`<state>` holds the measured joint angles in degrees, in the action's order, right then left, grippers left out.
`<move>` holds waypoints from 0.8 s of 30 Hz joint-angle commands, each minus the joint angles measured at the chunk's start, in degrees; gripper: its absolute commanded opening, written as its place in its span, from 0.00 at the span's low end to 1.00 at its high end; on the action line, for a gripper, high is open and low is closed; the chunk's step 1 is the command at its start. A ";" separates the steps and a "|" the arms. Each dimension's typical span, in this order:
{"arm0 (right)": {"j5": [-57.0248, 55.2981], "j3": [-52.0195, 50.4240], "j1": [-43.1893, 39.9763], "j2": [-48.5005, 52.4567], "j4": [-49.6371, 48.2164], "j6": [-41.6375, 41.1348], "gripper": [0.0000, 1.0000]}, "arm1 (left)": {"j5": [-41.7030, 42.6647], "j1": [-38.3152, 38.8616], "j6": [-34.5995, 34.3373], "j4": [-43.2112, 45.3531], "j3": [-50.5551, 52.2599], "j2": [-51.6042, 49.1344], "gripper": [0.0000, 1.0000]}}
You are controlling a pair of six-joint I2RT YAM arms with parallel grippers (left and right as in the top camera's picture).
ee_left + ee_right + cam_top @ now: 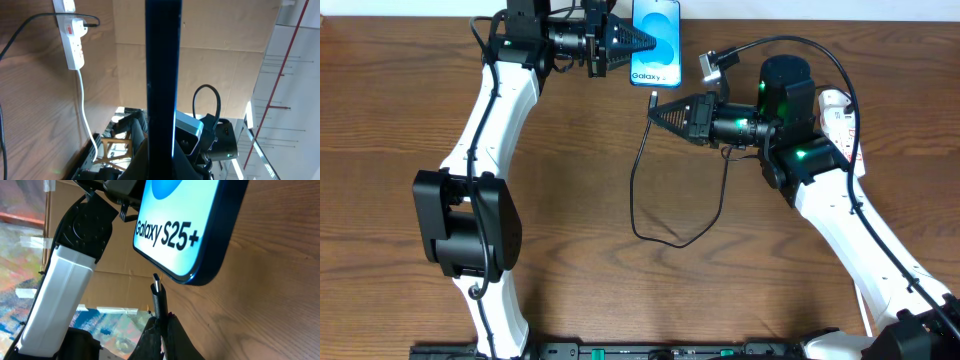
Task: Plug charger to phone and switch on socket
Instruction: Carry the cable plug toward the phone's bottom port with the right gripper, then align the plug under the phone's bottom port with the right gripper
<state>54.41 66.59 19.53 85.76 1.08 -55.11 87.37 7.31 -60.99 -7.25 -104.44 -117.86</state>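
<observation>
Left gripper (645,42) sits at top ctr of the overhead frame, jaws clamped on the phone (665,35) from its left long edge. Phone is screen-up w/ "Galaxy" text readable, its far short end at the frame's top edge. In the left wrist view the phone (162,65) shows edge-on as a dark vertical bar thru the middle.

Right gripper (656,113) is just below the phone, right of ctr, pointing left. Its jaws pinch the charger (634,200) right behind the connector tip (653,97). In the right wrist view the tip (156,280) stands up from btw the pressed-together fingers (175,342). Its metal end is just under the phone's lower edge, below the "Galaxy S25+" text. Can't tell if they touch.

From the tip the cable drops down the middle of the overhead frame, loops at lower ctr and climbs back toward the right arm (840,210), lying on the wooden table (570,220).

Socket (838,120) is near the right edge of the overhead frame, partly hidden behind the right arm. In the left wrist view it is at upper left (74,42): white w/ a red switch, a black plug at its upper end, a white cord (85,110) running down from it. Switch position too small to tell.
</observation>
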 commanded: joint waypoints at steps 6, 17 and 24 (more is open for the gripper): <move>0.15 0.22 0.28 -0.68 0.42 -0.04 0.01 | 2.67 0.11 1.88 0.55 -0.90 1.53 0.07; 0.87 0.22 0.28 -0.68 1.51 0.76 0.01 | 2.64 0.11 2.03 0.55 -0.90 1.51 0.07; 0.81 0.22 0.28 -0.68 1.49 0.76 0.01 | 2.64 0.11 2.03 0.55 -0.90 1.51 0.07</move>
<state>54.46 66.59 19.53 85.76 2.42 -55.02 87.37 7.31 -59.96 -7.25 -104.44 -117.86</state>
